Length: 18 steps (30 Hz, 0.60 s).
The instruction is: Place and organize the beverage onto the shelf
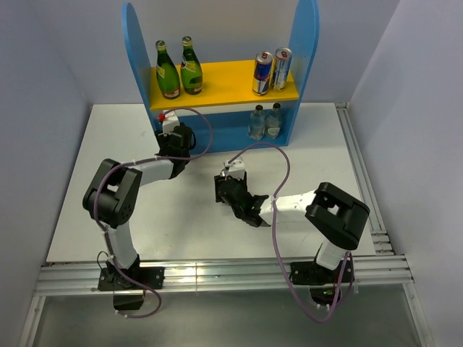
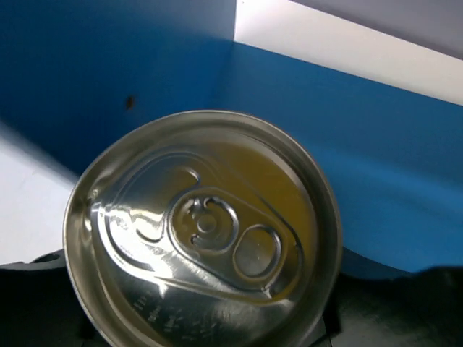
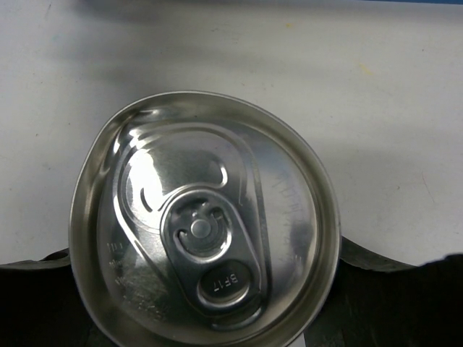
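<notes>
The shelf (image 1: 224,83) stands at the back of the table, with blue side panels and a yellow upper board. My left gripper (image 1: 172,131) is at the left end of its lower level. It is shut on a silver-topped can (image 2: 202,231) that fills the left wrist view, with the blue lower board and left side panel close behind. My right gripper (image 1: 226,189) hovers over the middle of the table, shut on a second can (image 3: 202,220) that stands over bare white tabletop. Both cans hide the fingertips.
Two green bottles (image 1: 179,69) stand on the left of the yellow board and two slim cans (image 1: 272,71) on the right. Two clear water bottles (image 1: 265,121) stand on the lower level at the right. Grey walls enclose the table (image 1: 325,166).
</notes>
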Motion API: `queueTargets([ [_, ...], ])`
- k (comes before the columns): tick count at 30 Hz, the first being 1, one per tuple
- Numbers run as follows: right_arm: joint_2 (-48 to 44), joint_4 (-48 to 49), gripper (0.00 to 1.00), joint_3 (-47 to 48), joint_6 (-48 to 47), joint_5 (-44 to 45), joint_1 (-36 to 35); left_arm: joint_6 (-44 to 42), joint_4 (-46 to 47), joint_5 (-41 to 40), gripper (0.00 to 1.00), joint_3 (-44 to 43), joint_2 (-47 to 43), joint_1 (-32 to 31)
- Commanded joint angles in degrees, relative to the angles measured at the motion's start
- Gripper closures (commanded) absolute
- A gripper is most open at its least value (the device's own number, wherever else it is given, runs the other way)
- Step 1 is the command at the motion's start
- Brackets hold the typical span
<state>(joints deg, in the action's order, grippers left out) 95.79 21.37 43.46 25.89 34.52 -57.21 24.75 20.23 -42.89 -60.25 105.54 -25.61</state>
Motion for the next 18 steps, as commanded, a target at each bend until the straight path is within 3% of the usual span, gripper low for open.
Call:
queueTargets([
  [1, -0.9, 1.3, 1.00, -0.5, 1.0, 1.2, 0.3, -1.9, 5.9, 1.1, 1.00, -6.8, 2.0, 1.0],
  [14, 1.5, 1.1, 1.00, 0.7, 1.0, 0.8, 0.3, -0.9, 6.6, 0.4, 1.00, -12.4, 9.2, 2.8],
  [17, 1.5, 1.0, 1.00, 0.9, 1.1, 1.0, 0.3, -0.8, 5.1, 0.6, 0.63, -13.9, 10.4, 2.9],
  [18, 1.5, 0.9, 1.00, 0.9, 1.0, 1.0, 0.3, -0.5, 4.8, 0.4, 0.32, -14.4, 10.5, 3.0],
])
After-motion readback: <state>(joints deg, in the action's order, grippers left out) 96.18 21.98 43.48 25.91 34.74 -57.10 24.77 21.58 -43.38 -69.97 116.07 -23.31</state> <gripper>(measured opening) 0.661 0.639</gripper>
